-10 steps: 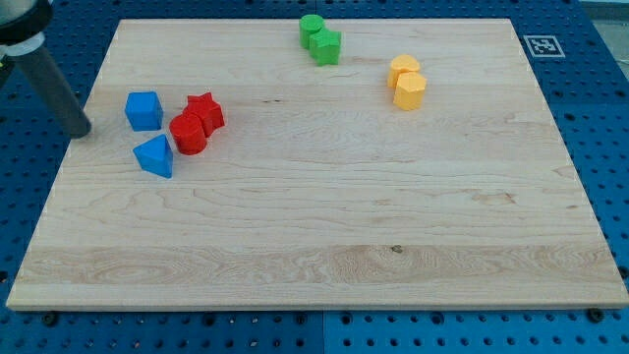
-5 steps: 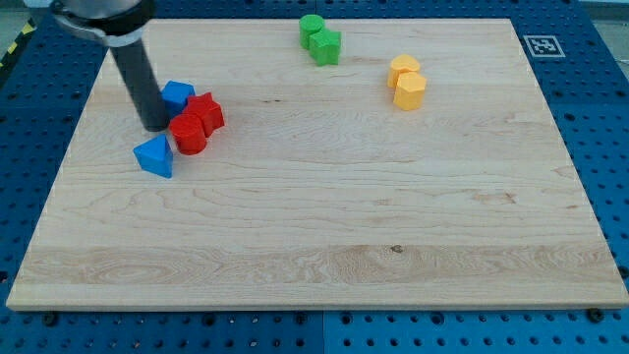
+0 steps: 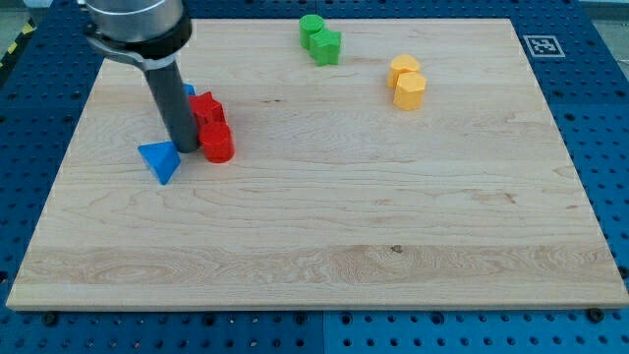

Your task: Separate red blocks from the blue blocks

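Now, my tip (image 3: 187, 147) between blue wedge (image 3: 159, 160), red cylinder (image 3: 217, 143)

We saw a pale wooden counter (image 3: 324, 246) lying on a blue pegboard surface (image 3: 604, 118) dotted with holes. Near the view's top, two green blocks sat touching: a green cylinder (image 3: 312, 28) and, just to its lower right, a green block (image 3: 327, 45) of irregular shape. Further toward the view's right, two yellow blocks also touched, a yellow block (image 3: 403, 68) above a yellow hexagonal block (image 3: 410, 90). A black-and-white marker (image 3: 541, 45) sat by the counter's top right corner.
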You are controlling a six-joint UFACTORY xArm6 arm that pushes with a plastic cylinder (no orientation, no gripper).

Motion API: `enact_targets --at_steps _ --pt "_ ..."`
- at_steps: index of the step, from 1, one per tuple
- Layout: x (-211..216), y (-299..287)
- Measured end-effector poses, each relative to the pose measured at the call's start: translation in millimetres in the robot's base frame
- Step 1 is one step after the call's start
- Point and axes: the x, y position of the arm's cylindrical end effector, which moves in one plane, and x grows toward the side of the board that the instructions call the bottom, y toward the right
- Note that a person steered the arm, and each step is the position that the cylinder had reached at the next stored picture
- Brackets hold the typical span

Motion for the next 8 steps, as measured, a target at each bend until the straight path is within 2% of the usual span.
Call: enact_targets --at_steps 2,3,4,6,8 --pt "3.2 0.2" --pt "-0.3 -32.6" --pt "-27.6 -36.2" --pt "-69.2 -9.1" --pt "-70.8 27.1"
